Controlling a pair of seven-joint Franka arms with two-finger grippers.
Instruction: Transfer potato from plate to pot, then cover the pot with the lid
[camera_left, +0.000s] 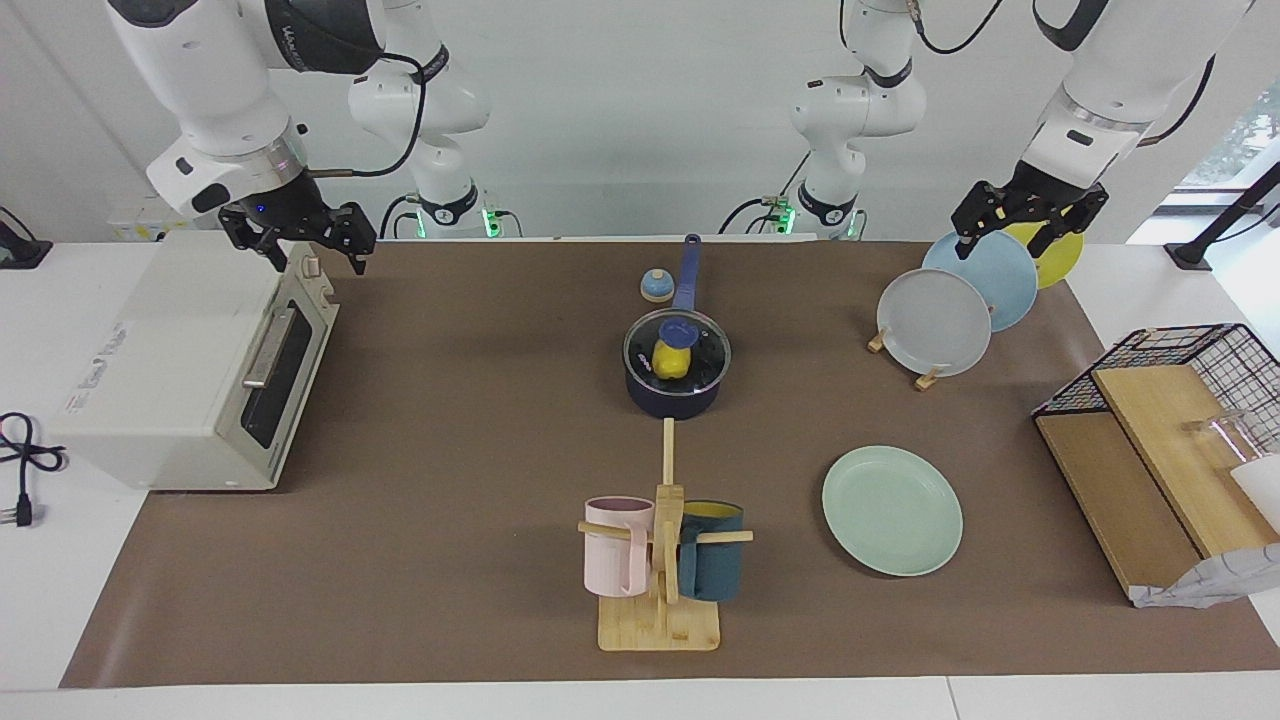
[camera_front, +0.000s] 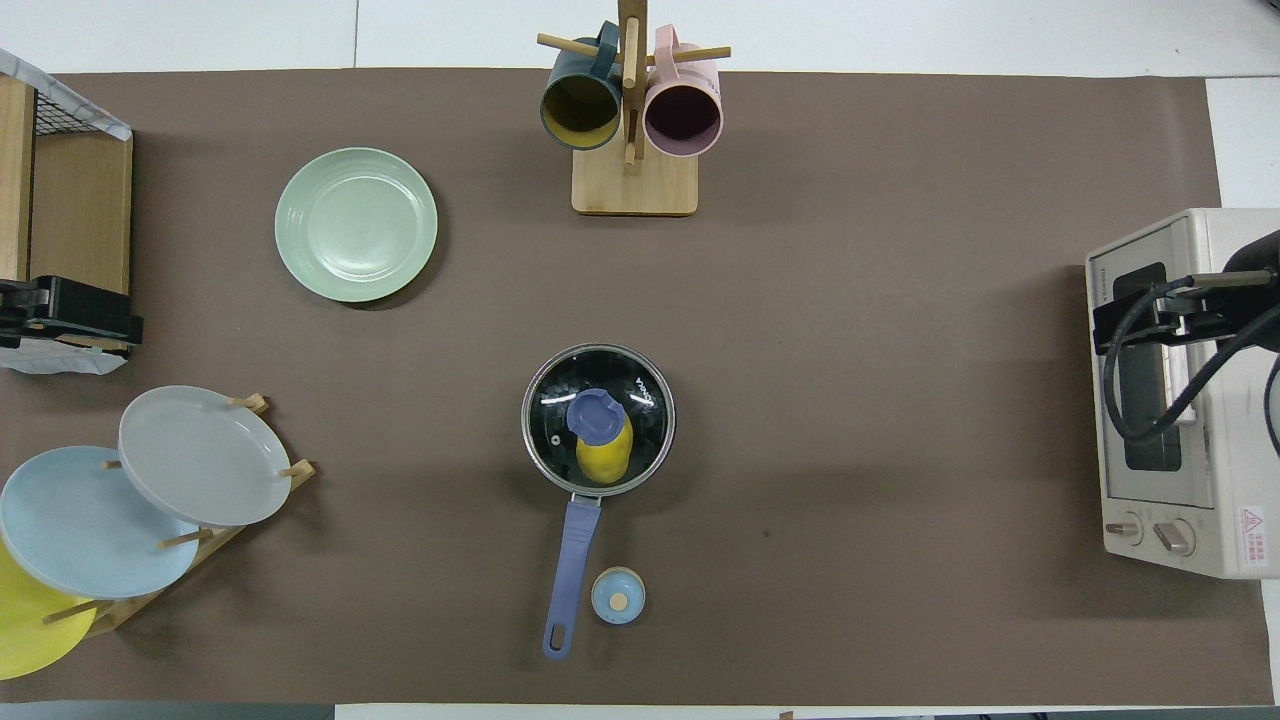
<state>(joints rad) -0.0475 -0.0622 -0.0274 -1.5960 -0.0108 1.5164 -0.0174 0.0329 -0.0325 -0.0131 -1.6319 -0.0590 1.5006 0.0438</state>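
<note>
The dark navy pot (camera_left: 670, 403) stands mid-table, its blue handle pointing toward the robots. The clear glass lid (camera_left: 703, 358) with its blue knob sits on the pot. Through the glass the yellow potato (camera_left: 670, 362) shows inside; the overhead view shows the pot (camera_front: 565, 530), lid (camera_front: 645, 405) and potato (camera_front: 603, 460) the same way. The mint-green plate (camera_left: 892, 510) (camera_front: 356, 224) lies bare, farther from the robots toward the left arm's end. My right gripper (camera_left: 316, 262) hangs open and empty over the toaster oven's corner. My left gripper (camera_left: 1000, 246) waits open over the plate rack.
A toaster oven (camera_left: 190, 360) fills the right arm's end. The mug tree (camera_left: 660, 560) holds a pink and a teal mug. Upright grey, blue and yellow plates stand in a rack (camera_left: 935, 322). A small bell (camera_left: 656, 286) sits beside the pot handle. A wire basket (camera_left: 1180, 350) holds wooden boards.
</note>
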